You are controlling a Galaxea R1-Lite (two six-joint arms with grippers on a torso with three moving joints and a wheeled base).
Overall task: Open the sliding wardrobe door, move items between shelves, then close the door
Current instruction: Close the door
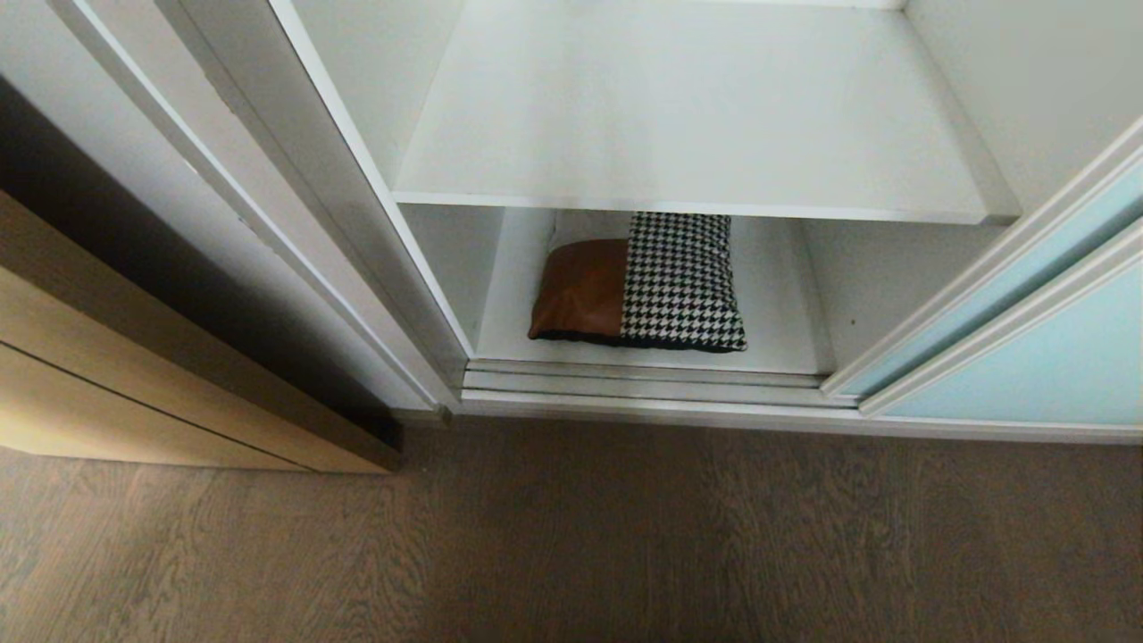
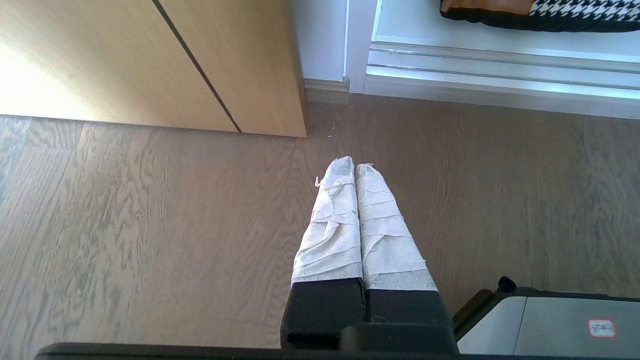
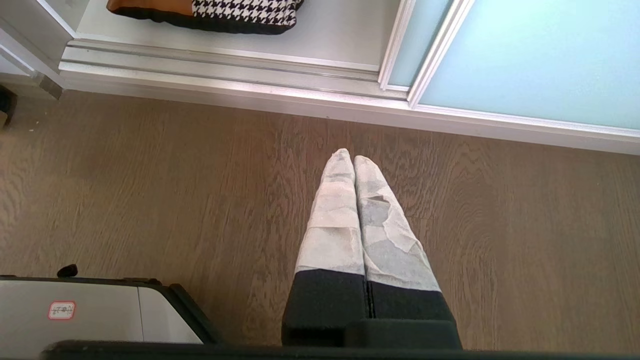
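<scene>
The item for transfer, a small cushion (image 1: 638,284), lies flat on the bottom shelf (image 1: 777,295) of the open wardrobe compartment, towards its left half and close to the front edge, just behind the sill tracks (image 1: 643,379). It shows a rust-brown piece on the left, a black-and-white houndstooth piece on the right and black fabric along the underside. Assessment: the cushion is soft and light, and will sag if lifted by one corner only; the brown piece has a smooth sheen and could slip between taped fingers, while the houndstooth weave should give better purchase. The recommended hold is across the full thickness at the front edge near the seam of the two pieces, or one gripper at each end, so that it all comes up together. The upper shelf (image 1: 696,116) directly above overhangs much of the cushion, so access is from the front and low. The sliding wardrobe door (image 1: 1027,348) stands drawn to the right, leaving the compartment open. The left gripper (image 2: 355,167) and right gripper (image 3: 354,156) both hang over the wooden floor (image 1: 571,536) in front of the wardrobe, fingers pressed together and holding nothing. The cushion is well apart from both, beyond the sill, roughly between the two and somewhat nearer the left
</scene>
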